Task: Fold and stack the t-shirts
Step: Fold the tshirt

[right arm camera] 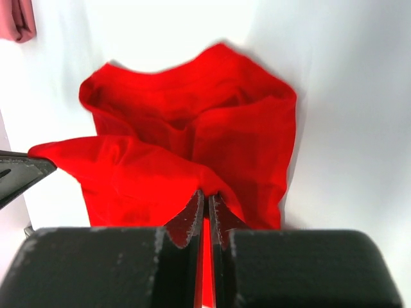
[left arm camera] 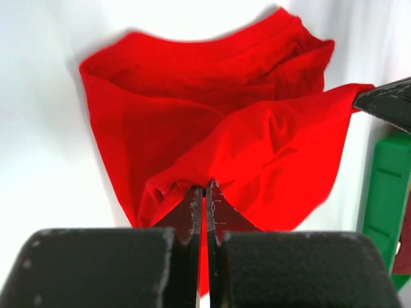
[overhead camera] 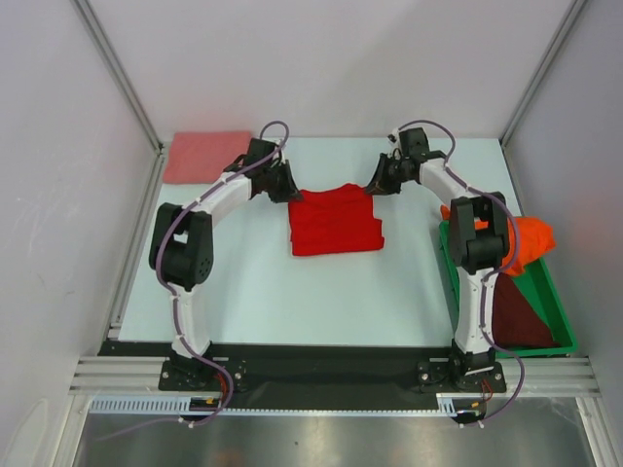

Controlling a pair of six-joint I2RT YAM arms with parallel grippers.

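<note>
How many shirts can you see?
4: red shirt in the middle, pink shirt in the far left corner, orange shirt and maroon shirt in the green bin. More could hide under those.

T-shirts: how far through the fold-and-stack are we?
Done: salmon-pink t-shirt lies folded flat at the far-left corner. In hand: left gripper and right gripper shut on the red t-shirt, mid-fold. To do: orange t-shirt and maroon t-shirt sit in the green bin; nothing stacked.

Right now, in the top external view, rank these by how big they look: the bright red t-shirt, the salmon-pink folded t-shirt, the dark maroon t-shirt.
Largest: bright red t-shirt.
Next: salmon-pink t-shirt, one corner hidden.
Smallest: dark maroon t-shirt in the green plastic bin, partly hidden, so less sure.
</note>
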